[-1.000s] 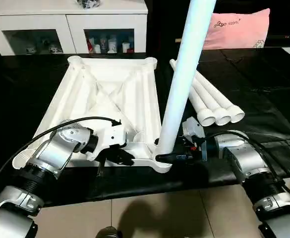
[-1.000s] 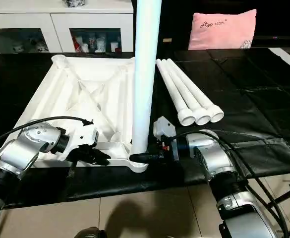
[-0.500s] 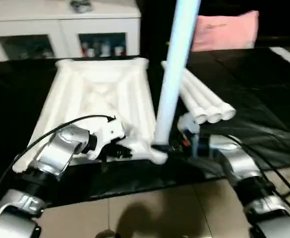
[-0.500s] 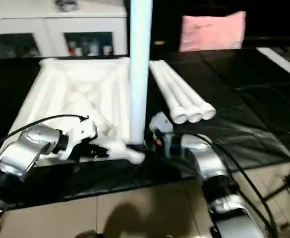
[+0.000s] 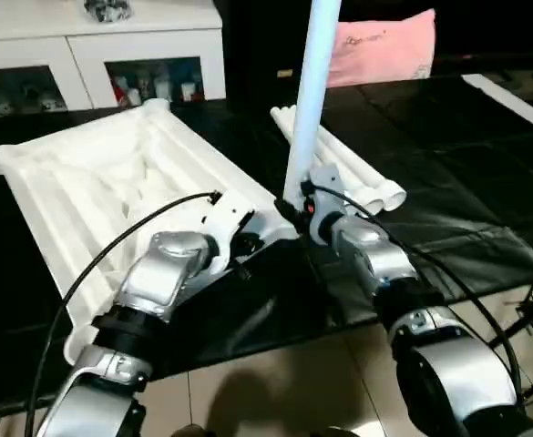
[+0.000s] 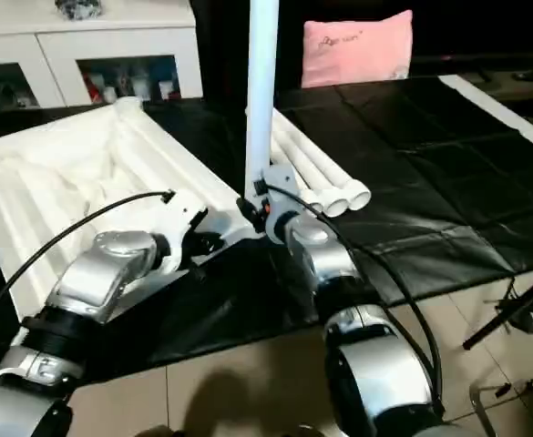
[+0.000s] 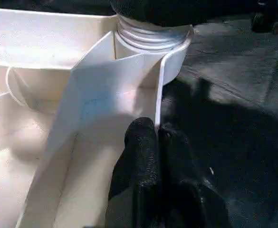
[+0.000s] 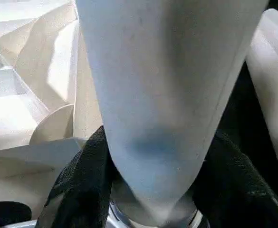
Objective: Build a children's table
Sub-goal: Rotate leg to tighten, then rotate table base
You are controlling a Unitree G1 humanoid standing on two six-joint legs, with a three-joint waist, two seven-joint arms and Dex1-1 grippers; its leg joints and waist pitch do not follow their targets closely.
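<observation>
The white tabletop (image 5: 111,182) lies upside down on the black cloth, ribbed underside up. One white leg (image 5: 310,100) stands upright in its near right corner socket (image 7: 148,40). My right gripper (image 5: 293,211) is shut on the foot of this leg, with a black finger (image 8: 81,190) on each side of the tube (image 8: 167,109). My left gripper (image 5: 248,244) is shut on a thin wall of the tabletop (image 7: 129,85) just beside that socket; its fingers (image 7: 141,142) pinch the wall's edge. Three more legs (image 5: 353,173) lie side by side to the right of the tabletop.
A white glass-door cabinet (image 5: 93,55) stands behind the table, and a pink pillow (image 5: 380,45) lies at the back right. The black cloth (image 5: 448,164) covers the work surface and hangs over its front edge; tiled floor (image 5: 275,391) lies below.
The camera has shifted. Against the lying legs, the tabletop has swung round, and its corner with the upright leg now sits closer to them. Both grips have stayed the same.
</observation>
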